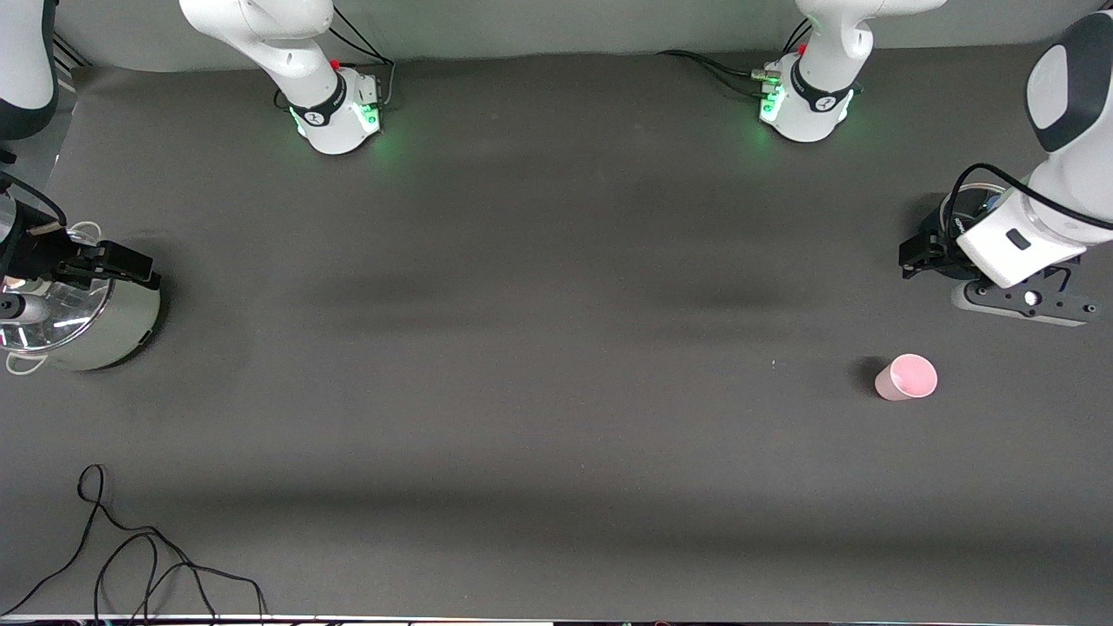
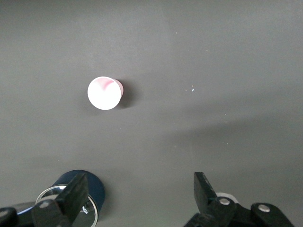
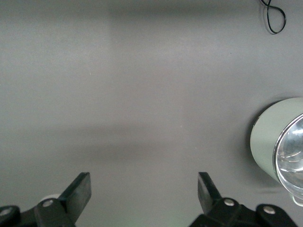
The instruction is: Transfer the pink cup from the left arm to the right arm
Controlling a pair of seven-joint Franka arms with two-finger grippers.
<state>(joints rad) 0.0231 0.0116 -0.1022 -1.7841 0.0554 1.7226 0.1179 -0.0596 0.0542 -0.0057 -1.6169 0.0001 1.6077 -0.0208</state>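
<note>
The pink cup [image 1: 906, 377] stands upright on the dark table toward the left arm's end, with nothing touching it. It also shows in the left wrist view [image 2: 104, 93], rim up. My left gripper [image 1: 923, 256] is open and empty, over the table beside a dark blue round container; in its own view [image 2: 142, 194] the cup is well clear of the fingers. My right gripper [image 1: 122, 261] is open and empty at the right arm's end, over the edge of a pale green pot; its own view [image 3: 143, 189] shows bare table between the fingers.
The pale green pot [image 1: 78, 322] with a clear glass lid stands at the right arm's end and also shows in the right wrist view [image 3: 279, 142]. The dark blue container [image 2: 80, 194] lies under my left gripper. A black cable [image 1: 130, 556] loops near the front edge.
</note>
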